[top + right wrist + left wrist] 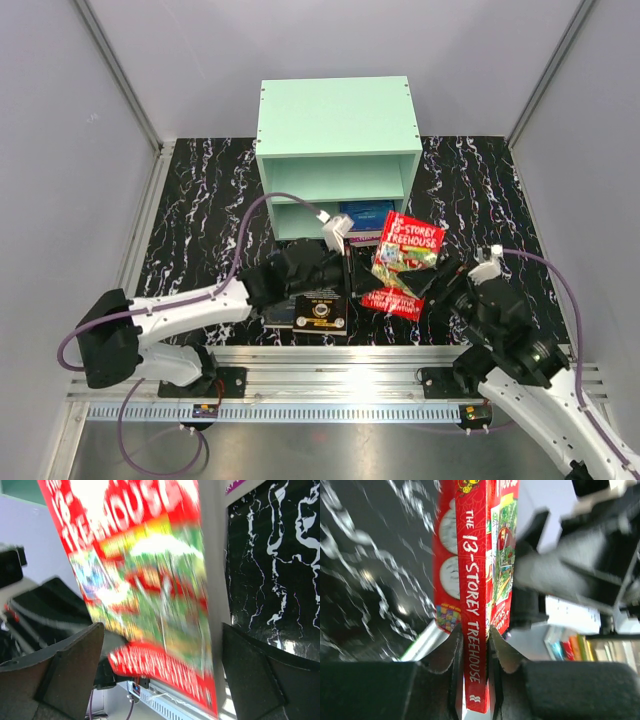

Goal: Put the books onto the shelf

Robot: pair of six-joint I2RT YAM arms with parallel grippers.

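left gripper is pinching the red book by its spine, held up in front of the shelf. right gripper gapes wide around it. with only that thin edge grip, the book could swing or slip out.

We log red book: glossy paper cover | shelf: matt, smooth painted wood | tabletop: glossy marbled black | near rail: brushed metal

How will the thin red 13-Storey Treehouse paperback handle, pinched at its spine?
Probably floppy: the red paperback is thin though it looks flat in the top view. Likely light, since the left gripper holds it by the narrow spine. It may swing or slip, as the right gripper stands open around it.
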